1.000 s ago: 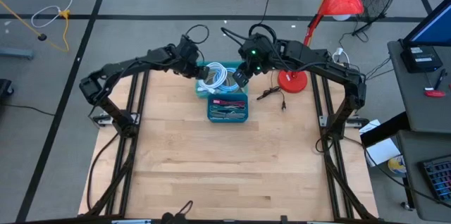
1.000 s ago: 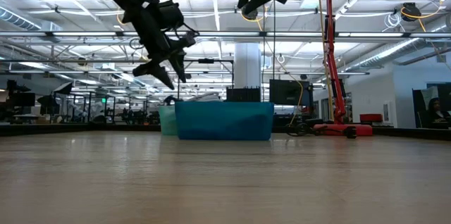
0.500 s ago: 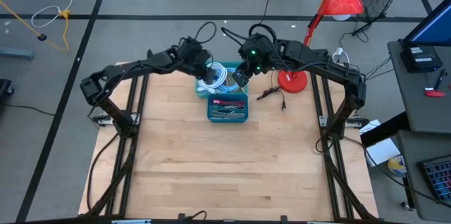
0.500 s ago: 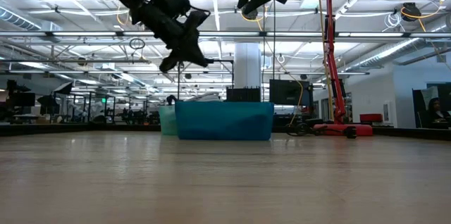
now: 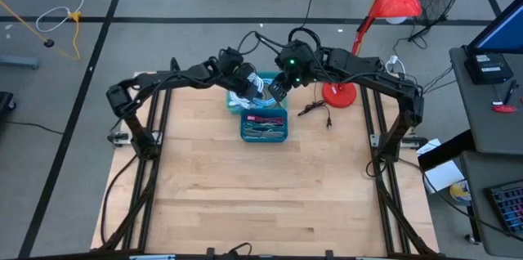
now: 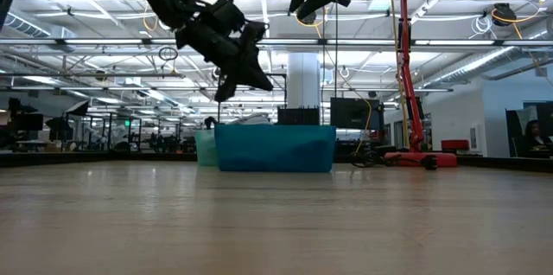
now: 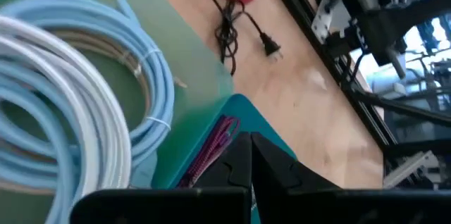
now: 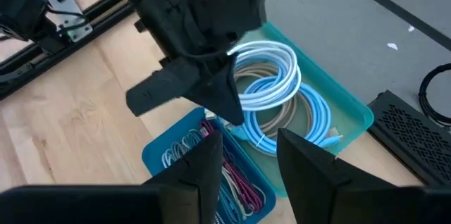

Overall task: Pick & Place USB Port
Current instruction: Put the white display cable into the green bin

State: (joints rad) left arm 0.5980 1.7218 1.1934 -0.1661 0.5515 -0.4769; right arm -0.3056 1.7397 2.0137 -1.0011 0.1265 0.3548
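Two bins stand one behind the other at the table's far middle. The green bin point(image 5: 243, 90) holds coiled light-blue and white cables point(image 7: 70, 111). The blue bin point(image 5: 263, 126) holds thinner cables, one of them dark red point(image 7: 211, 146). I cannot make out a USB port among them. My left gripper point(image 7: 250, 155) hangs shut and empty above the green bin, also seen in the right wrist view point(image 8: 227, 111). My right gripper point(image 8: 246, 160) stays higher, over the bins' right side, open with nothing between its fingers.
A red lamp's base point(image 5: 336, 93) stands right of the bins. Its post leans up past the table's far edge. A black cord with a plug point(image 7: 243, 34) lies on the wood between the lamp and the bins. Bare wood point(image 5: 261, 195) stretches to the near edge.
My left gripper has moved toward the table's right edge, from the green bin's left side to a place over its cables. It has tipped upward and shut on nothing. My right gripper has kept still.
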